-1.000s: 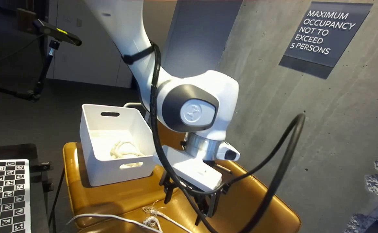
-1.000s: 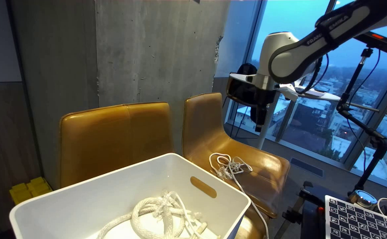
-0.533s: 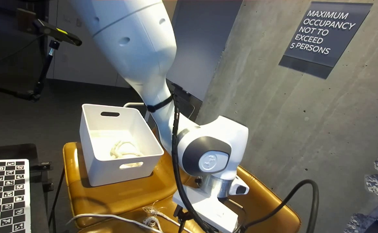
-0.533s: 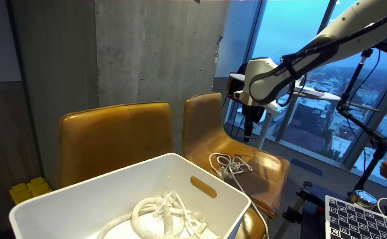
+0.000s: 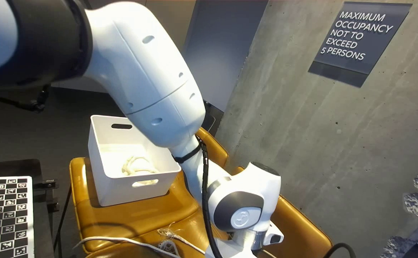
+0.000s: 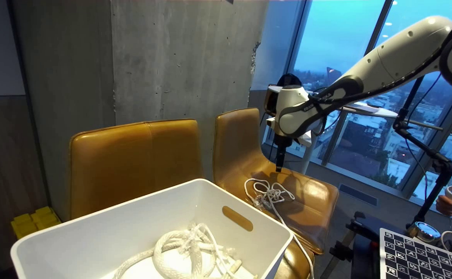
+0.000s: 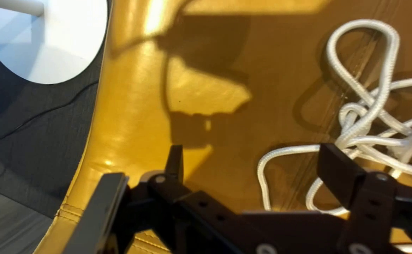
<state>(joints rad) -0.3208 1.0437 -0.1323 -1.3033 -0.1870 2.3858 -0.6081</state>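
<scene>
White braided rope: tangled on tan leather-look chair seat, three o'clock in wrist view; biggest loop points to twelve, long axis twelve-to-six. Gripper over seat near rope, jaws spread wide, grasping nothing. White plastic bin, seven o'clock in exterior view, holds coiled thick rope.

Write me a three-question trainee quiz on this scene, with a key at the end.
1. True or false: the gripper is open and holds nothing.

2. Multiple choice: what lies inside the white bin?
A: a shoe
B: coiled rope
C: yellow blocks

3. Fill in the missing word: the tangled white cord rests on the ____ of a brown chair.

Key: 1 true; 2 B; 3 seat.
</scene>
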